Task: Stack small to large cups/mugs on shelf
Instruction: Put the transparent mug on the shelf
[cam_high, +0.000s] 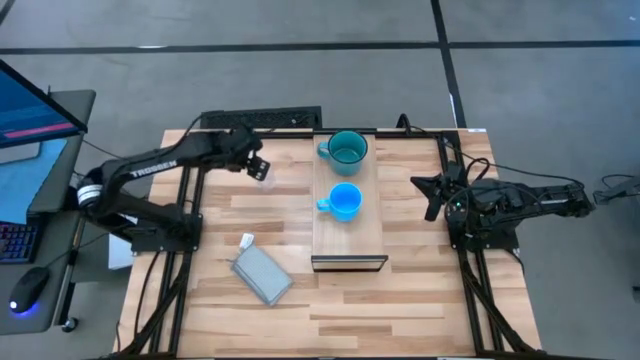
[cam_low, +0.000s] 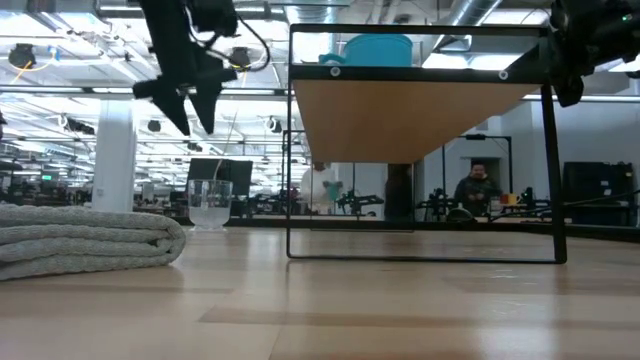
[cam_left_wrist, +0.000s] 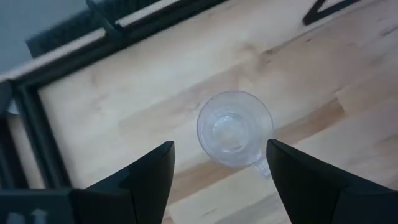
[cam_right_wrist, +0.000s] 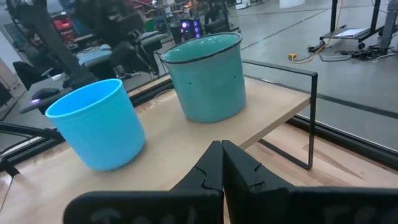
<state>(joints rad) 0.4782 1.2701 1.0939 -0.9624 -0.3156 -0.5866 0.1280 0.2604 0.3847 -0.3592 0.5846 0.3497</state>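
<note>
Hovering from above: left gripper (cam_high: 262, 166) poised over clear glass cup (cam_high: 265, 182) on the tabletop (cam_high: 400, 300), teal mug (cam_high: 347, 149) and blue mug (cam_high: 344, 201) standing on the shelf (cam_high: 350, 240), grey folded towel nearer the front, right gripper (cam_high: 432, 197) parked beside the shelf. Seen level: cup (cam_low: 209, 203) upright beneath spread fingers (cam_low: 205, 105). Past left wrist: fingers (cam_left_wrist: 155, 174) wide apart, flanking the cup (cam_left_wrist: 233, 129) without touching. Past right wrist: fingers (cam_right_wrist: 214, 165) pressed together, empty, facing both mugs.

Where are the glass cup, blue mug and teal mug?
glass cup (cam_left_wrist: 234, 129): left wrist view, on its clear base seen through the mouth.
blue mug (cam_high: 346, 200): high view, inside the bowl.
teal mug (cam_right_wrist: 210, 78): right wrist view, on the outer wall.
</note>
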